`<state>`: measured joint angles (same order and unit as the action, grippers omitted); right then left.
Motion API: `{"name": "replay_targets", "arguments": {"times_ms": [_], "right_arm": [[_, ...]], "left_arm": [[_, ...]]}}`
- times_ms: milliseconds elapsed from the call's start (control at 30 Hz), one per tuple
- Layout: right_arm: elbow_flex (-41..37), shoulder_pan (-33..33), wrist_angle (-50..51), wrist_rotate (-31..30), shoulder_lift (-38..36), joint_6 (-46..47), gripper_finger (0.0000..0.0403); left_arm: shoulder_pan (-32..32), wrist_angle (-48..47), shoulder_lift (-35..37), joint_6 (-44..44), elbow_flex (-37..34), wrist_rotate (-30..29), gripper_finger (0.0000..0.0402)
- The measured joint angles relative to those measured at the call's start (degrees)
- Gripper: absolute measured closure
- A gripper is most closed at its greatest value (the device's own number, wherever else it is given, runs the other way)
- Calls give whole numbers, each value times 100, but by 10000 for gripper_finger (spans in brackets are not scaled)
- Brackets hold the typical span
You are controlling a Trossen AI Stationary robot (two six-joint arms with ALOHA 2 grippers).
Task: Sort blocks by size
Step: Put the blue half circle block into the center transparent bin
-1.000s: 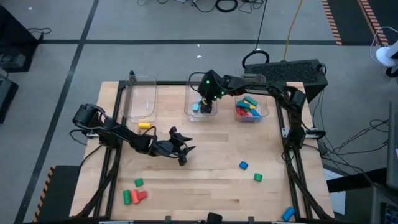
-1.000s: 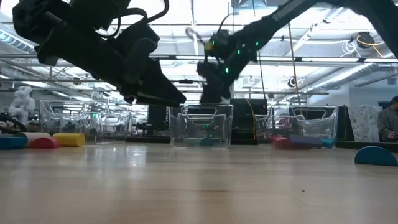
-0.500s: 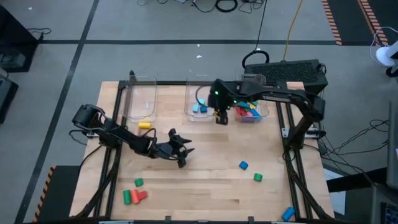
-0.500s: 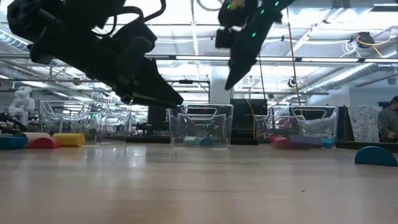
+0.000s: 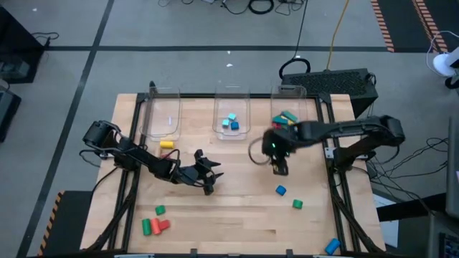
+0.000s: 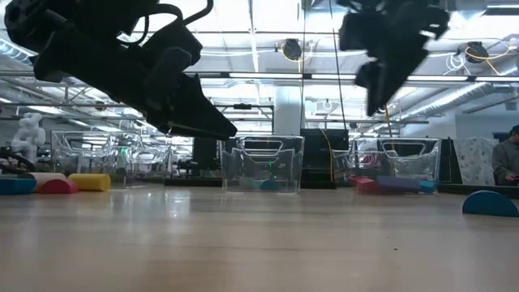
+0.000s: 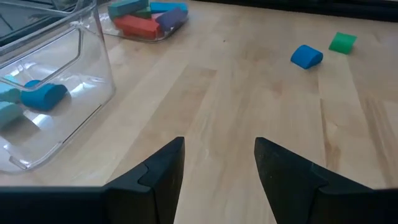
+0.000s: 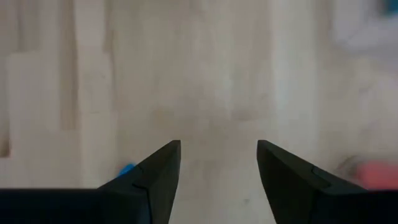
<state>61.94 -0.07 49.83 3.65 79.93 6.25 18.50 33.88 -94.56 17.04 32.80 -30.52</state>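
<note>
Loose blocks lie on the wooden table: a blue one (image 5: 280,190) and a green one (image 5: 297,204) at the right, a yellow bar (image 5: 166,144) at the left, and green and red ones (image 5: 153,226) near the front left. My right gripper (image 5: 280,166) hangs open and empty above the table, in front of the right bin and just beyond the blue block. My left gripper (image 5: 209,175) is open and empty over the table's middle; its wrist view shows the blue block (image 7: 306,56) and the green block (image 7: 342,42) ahead of it.
Three clear bins stand along the far edge. The left one (image 5: 161,115) shows no blocks, the middle one (image 5: 231,118) holds small blue ones, and the right one (image 5: 289,118) holds mixed coloured ones. Another blue block (image 5: 331,246) lies at the front right corner.
My right gripper has left the middle bin, risen a little and swung toward the table's right and near side, ending in front of the right bin. It stays open with nothing between its fingers. The blue blocks stay in the middle bin.
</note>
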Motion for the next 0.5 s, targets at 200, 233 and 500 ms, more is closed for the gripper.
{"name": "replay_targets", "arguments": {"times_ms": [200,233,500], "right_arm": [[-895,900,-113,-537,-159,2070,205],[-997,1044,-113,-546,-159,2423,205],[-1271,2066,-553,-718,-16,4725,205]], "left_arm": [[0,-29,-1,-74,0,0,206],[0,-24,-2,-88,0,0,206],[-20,8,-2,-99,0,0,206]]}}
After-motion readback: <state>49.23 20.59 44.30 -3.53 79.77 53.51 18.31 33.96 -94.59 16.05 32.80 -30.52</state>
